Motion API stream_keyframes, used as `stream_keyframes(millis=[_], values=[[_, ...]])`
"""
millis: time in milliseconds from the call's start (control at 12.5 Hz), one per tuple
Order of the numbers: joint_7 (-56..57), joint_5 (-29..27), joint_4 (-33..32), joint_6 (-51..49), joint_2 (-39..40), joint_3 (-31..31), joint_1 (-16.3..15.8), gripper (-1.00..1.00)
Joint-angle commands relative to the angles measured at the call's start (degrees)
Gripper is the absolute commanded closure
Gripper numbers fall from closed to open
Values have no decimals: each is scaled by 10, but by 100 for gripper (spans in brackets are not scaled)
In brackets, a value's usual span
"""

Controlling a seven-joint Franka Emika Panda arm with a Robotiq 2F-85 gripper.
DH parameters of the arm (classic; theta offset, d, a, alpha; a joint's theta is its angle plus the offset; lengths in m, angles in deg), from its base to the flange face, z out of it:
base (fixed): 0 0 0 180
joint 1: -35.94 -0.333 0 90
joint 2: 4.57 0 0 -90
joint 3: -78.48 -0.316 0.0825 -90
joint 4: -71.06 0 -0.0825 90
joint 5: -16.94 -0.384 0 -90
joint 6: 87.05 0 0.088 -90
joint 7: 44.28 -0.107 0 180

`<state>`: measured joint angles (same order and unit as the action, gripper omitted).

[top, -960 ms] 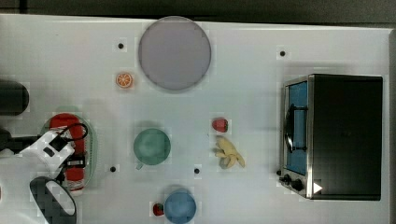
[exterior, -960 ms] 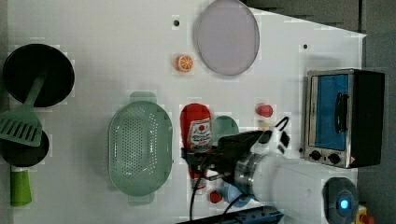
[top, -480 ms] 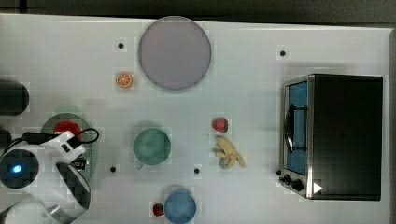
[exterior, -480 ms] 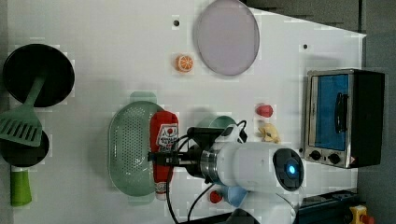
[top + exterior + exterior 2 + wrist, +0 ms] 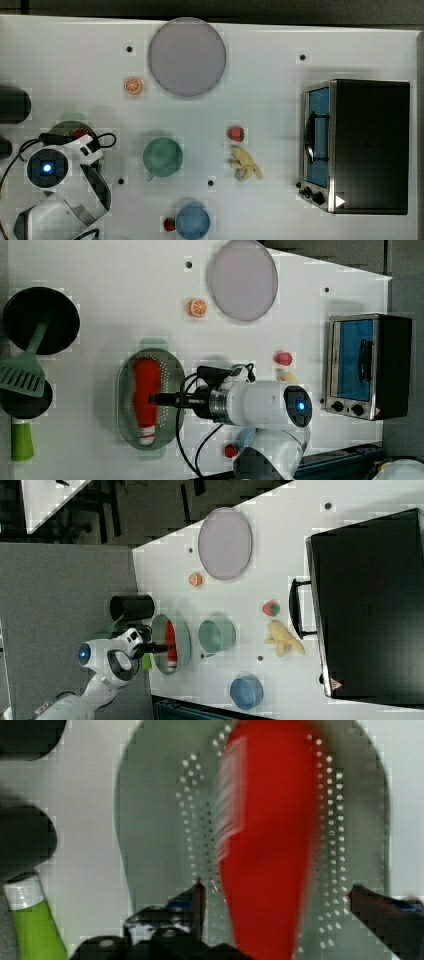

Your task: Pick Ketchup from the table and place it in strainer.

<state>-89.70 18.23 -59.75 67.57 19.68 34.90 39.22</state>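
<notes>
The Ketchup [image 5: 146, 395], a red bottle with a white cap, lies lengthwise inside the strainer [image 5: 123, 390], the pale mint-green perforated oval basket. In the wrist view the Ketchup [image 5: 270, 845] looks blurred on the strainer's holed floor [image 5: 165, 820]. My gripper [image 5: 280, 895] hangs just over it, open. Its fingers [image 5: 198, 902] stand wide on either side of the bottle, clear of it. In the right view the gripper [image 5: 162, 647] reaches over the strainer [image 5: 184, 639] above the Ketchup [image 5: 171, 640]. In the top view the arm covers most of the strainer [image 5: 67, 127].
A dark green cup [image 5: 162, 156] stands at the top view's right of the strainer. A black pan [image 5: 40, 320] and green spatula [image 5: 22, 377] lie at the left view's left. Further off are an orange slice [image 5: 197, 307], grey-lilac plate [image 5: 243, 279], banana [image 5: 245, 165], blue bowl [image 5: 192, 221] and toaster oven [image 5: 367, 365].
The gripper carried the Ketchup toward the left view's left, over the strainer, then opened. The bottle has left the fingers and now lies in the strainer.
</notes>
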Motion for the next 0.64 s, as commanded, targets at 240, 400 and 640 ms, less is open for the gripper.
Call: stream_keyframes(millis=[240, 400, 640], values=[[-73, 14, 34, -60, -96, -9, 14, -100], [-73, 12, 59, -162, -156, -7, 38, -100], [-65, -1, 107, -318, -230, 17, 75, -100]])
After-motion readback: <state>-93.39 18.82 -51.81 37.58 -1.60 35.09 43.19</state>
